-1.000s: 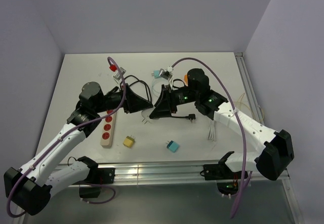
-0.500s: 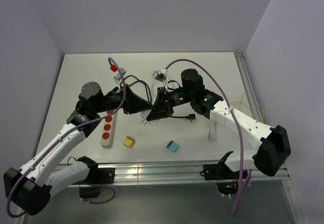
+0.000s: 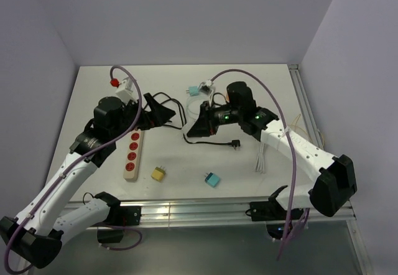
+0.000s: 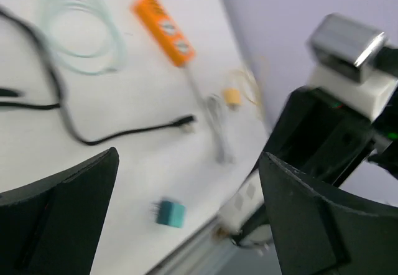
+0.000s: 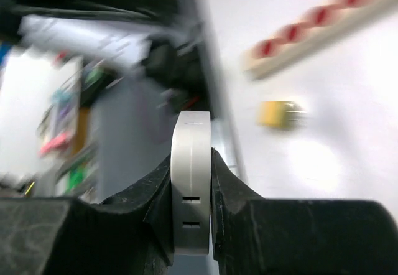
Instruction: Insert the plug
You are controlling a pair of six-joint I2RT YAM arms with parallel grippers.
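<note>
While white plug [image 5: 191, 163] is being gripped by right gripper [image 5: 191, 191], left gripper [image 4: 189, 163] being held open, black cable [image 3: 214, 142] lying between, power strip [image 3: 132, 155] nearby.

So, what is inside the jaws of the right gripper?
A white flat plastic plug, clamped edge-on between the black fingers of the right gripper. They cover its broad sides, so no prongs can be seen.

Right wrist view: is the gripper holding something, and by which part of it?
The right gripper is shut on a white plug, pinched by its two flat sides; its top stands free. The left gripper is open and empty.
</note>
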